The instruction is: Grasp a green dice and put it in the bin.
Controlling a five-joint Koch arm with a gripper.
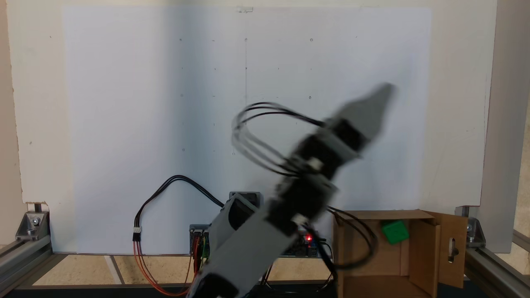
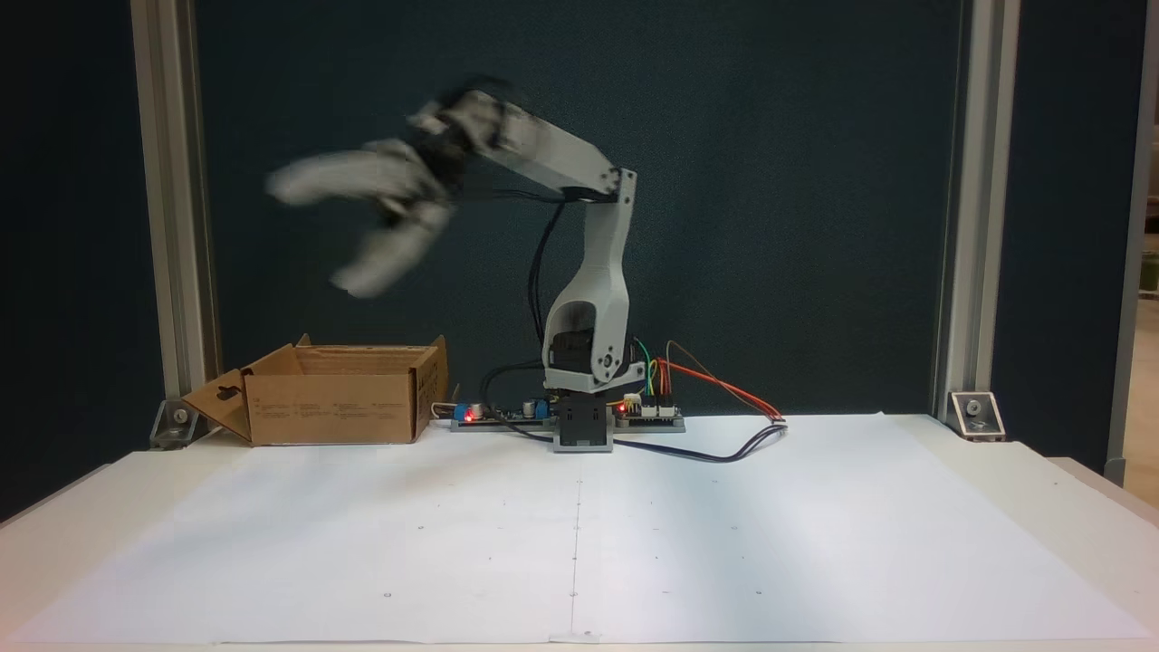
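The green dice (image 1: 395, 231) is seen inside the bin (image 2: 330, 418), below the raised gripper (image 2: 303, 235), and appears caught in mid-fall or resting against the inner wall; which cannot be told. The gripper is blurred by motion, yet in a fixed view its two jaws are seen spread wide apart with nothing held between them. The grasp and the drop are therefore judged to be done, and little is left beyond the arm being drawn clear. The bin's flaps are folded outward, one of them pierced by a slot-shaped handle cutout (image 1: 452, 246), and its rim is well below the jaws, so open room is left above it. The white sheet (image 2: 579, 534) in front of the arm's base (image 2: 581, 426) is left bare, and black cables (image 1: 265, 136) are looped beside the wrist.
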